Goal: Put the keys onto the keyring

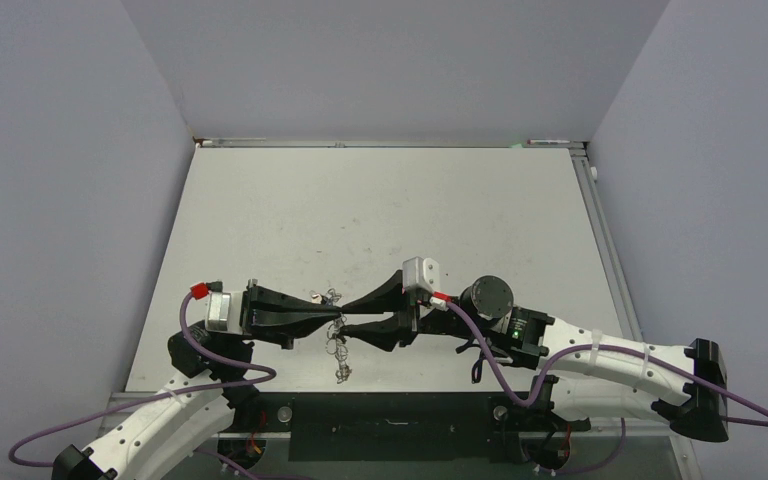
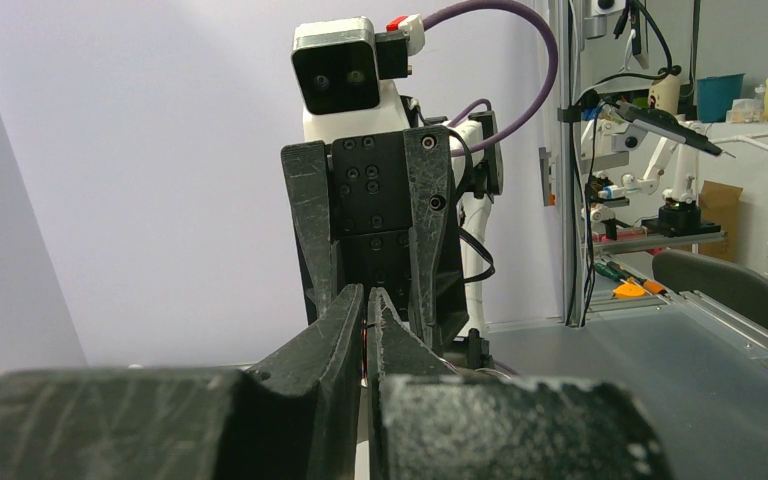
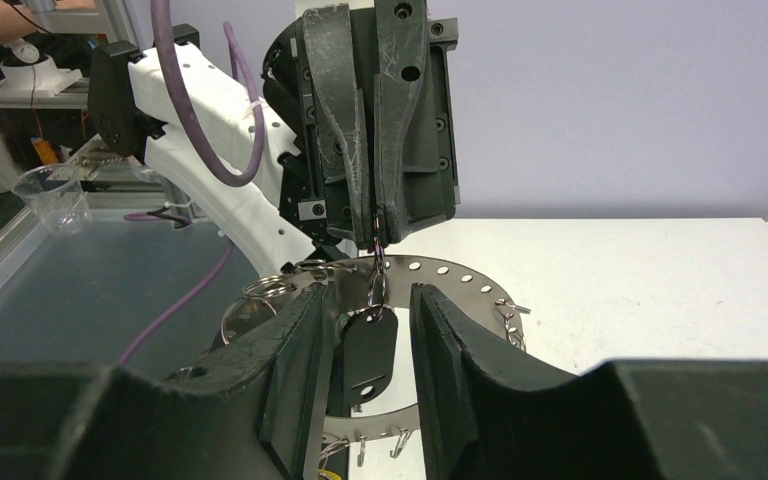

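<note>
The keyring (image 3: 460, 276), a wide flat silver band with holes and small wire loops, hangs in the air from my left gripper; in the top view only its loops (image 1: 338, 347) show clearly. My left gripper (image 2: 365, 295) (image 1: 333, 322) is shut on a thin wire ring (image 3: 377, 262). A black key tag (image 3: 368, 350) hangs from that ring over the keyring's opening. My right gripper (image 3: 368, 292) (image 1: 352, 320) is open, tip to tip with the left, with the tag between its fingers and no visible contact. A yellow bit (image 3: 336, 472) shows at the bottom edge.
The keyring's wire loops hang at the far side (image 1: 325, 297) and the near side (image 1: 341, 375) of the grippers. The table's front edge (image 1: 360, 392) is close behind the arms. A clear plastic cup (image 3: 55, 200) stands off to the left.
</note>
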